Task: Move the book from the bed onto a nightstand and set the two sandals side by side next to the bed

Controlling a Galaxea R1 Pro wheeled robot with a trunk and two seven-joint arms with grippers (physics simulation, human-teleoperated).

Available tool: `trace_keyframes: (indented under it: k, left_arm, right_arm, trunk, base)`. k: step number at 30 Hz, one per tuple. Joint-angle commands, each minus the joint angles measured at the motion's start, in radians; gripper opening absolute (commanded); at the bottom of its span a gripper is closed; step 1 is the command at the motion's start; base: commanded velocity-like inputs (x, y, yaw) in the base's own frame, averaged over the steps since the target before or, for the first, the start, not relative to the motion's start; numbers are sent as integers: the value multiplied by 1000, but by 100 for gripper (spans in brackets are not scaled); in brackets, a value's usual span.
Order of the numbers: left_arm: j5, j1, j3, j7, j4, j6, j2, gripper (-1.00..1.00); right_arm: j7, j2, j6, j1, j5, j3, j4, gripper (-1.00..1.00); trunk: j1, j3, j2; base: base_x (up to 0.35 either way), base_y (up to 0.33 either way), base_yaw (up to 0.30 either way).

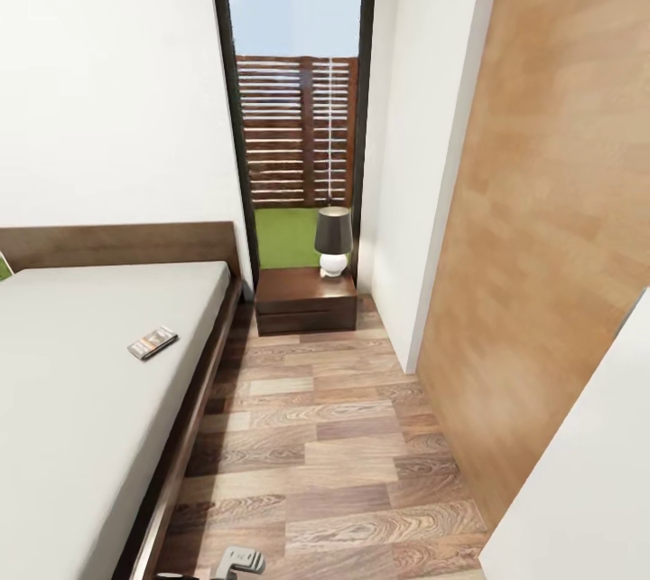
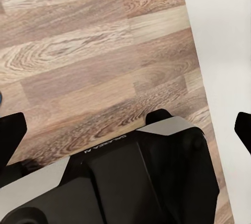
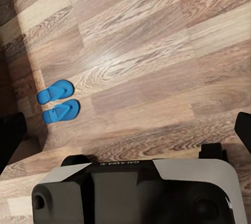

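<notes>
On the pale grey-white mattress of the low dark-framed bed (image 1: 90, 363), near its floor-side edge, lies the one small thin paperback book (image 1: 152, 342), flat and slightly askew. You should expect it to be light and a little floppy, with a smooth cover that could slide on the sheet; I judge the overhang-free flat lie means you pinch it by one short edge or nudge it to the mattress border first. One dark brown glossy-topped nightstand (image 1: 305, 293) stands just beside the headboard, carrying one grey-shaded lamp (image 1: 333, 241), so bare top is limited. The right wrist view shows two bright blue flip-flop sandals (image 3: 58, 101) on the wood plank floor (image 3: 157, 51), side by side and nearly touching. They look flat, soft and light; take each by its rim. Both claws: their fingers stand apart.
</notes>
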Motion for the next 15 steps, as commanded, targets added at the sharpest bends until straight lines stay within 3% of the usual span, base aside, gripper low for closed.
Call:
trace_keyframes:
  k: [1,9,15]
  left_arm:
    - [8,0,-6,-4,-2,8,0,100]
    - [8,0,-6,-4,-2,8,0,100]
    - [8,0,-6,-4,-2,7,0,100]
  right_arm:
    - [6,0,0,-2,-11,8,4,100]
    - [6,0,0,-2,-10,8,3,100]
    - [5,0,0,-2,-10,8,3,100]
  trunk:
    - [1,-1,-2]
    - [1,3,-2]
    - [1,3,-2]
  base:
    - [0,0,0]
    - [0,-13,0]
    - [0,-202,0]
